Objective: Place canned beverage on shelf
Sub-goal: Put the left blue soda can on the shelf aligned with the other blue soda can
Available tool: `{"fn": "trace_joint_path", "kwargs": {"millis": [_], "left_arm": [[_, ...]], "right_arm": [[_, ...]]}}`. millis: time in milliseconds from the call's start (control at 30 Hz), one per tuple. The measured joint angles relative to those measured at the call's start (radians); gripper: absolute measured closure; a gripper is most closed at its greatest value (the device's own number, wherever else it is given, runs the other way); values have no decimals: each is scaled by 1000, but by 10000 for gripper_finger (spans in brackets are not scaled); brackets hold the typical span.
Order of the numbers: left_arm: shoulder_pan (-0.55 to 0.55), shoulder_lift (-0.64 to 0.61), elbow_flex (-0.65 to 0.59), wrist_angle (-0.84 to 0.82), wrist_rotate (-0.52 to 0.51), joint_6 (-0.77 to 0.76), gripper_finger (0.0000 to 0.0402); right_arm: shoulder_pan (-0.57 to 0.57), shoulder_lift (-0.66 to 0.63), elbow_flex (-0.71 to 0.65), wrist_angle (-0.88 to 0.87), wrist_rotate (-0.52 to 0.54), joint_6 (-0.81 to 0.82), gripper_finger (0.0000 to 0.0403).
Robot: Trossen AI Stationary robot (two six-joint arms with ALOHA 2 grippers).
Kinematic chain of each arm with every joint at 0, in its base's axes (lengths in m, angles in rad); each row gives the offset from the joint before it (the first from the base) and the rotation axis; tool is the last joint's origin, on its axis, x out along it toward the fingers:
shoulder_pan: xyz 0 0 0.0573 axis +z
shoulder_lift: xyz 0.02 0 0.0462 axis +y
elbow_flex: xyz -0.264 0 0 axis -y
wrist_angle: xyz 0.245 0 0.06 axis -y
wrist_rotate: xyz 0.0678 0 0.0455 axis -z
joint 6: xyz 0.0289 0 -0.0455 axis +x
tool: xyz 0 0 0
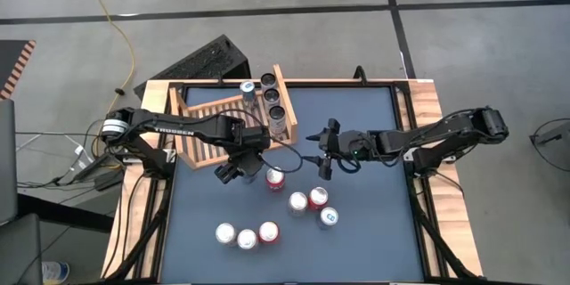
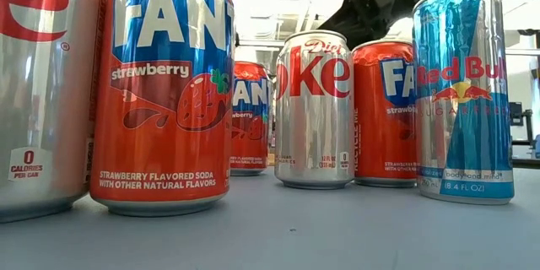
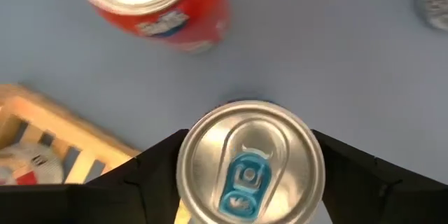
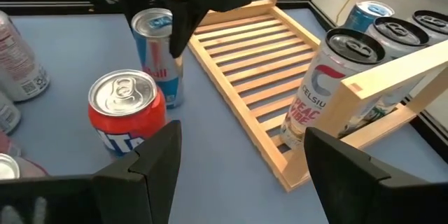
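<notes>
Already four cans line the shelf; left pincer straddles a blue can, right pincer gapes idle, seven wait.

Shelf: pale unfinished wood, slatted, matt with visible grain. Cans: glossy printed aluminium, the Red Bull can showing a brushed silver lid with blue tab. Table top: smooth matt blue-grey sheet, wood-edged.
</notes>
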State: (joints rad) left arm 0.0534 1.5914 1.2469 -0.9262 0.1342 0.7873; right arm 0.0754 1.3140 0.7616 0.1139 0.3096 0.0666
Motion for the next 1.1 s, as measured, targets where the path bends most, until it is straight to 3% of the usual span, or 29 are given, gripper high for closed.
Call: {"fn": "trace_joint_path", "kwargs": {"millis": [500, 767, 1100], "left_arm": [[-36, -24, 2, -29, -62, -120, 113], [-35, -49, 3, -14, -42, -182, 113], [-39, -94, 4, -40, -20, -405, 113]], "right_arm": [[2, 0, 0, 0, -24, 4, 127], [2, 0, 0, 3, -24, 4, 127], [2, 0, 0, -1, -24, 3, 127]]}}
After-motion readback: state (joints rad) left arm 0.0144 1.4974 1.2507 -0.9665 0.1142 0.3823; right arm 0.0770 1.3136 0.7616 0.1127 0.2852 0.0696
